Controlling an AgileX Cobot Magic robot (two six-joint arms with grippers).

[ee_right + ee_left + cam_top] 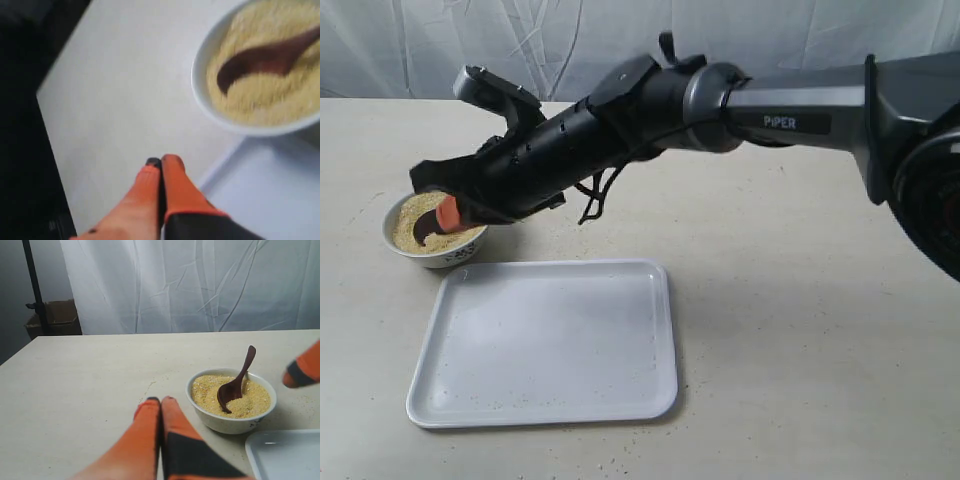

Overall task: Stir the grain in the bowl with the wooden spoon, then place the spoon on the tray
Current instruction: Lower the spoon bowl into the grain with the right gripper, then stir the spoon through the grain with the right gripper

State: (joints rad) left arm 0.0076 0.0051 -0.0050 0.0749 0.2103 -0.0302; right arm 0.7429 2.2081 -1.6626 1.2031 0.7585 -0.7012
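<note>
The small white bowl [430, 250] stands at the table's left, just beyond the white tray [545, 340]. Yellowish grain [252, 397] fills it. The dark wooden spoon [232, 390] rests free in the grain, scoop down, handle leaning on the far rim. My right arm reaches across the table. Its right gripper [448, 212] hovers over the bowl's near side, shut and empty, and its orange tip also shows in the left wrist view. In the right wrist view the right gripper [161, 161] is apart from the spoon [260, 60]. My left gripper [161, 400] is shut and empty, well above the table's height, with the bowl [225, 422] some way ahead of it.
A few spilled grains [150, 386] lie on the beige table near the bowl. A white curtain hangs behind the table. A cardboard box [55, 317] and a black pole [35, 290] stand off the far left edge. The table's edge [47, 125] drops to dark floor.
</note>
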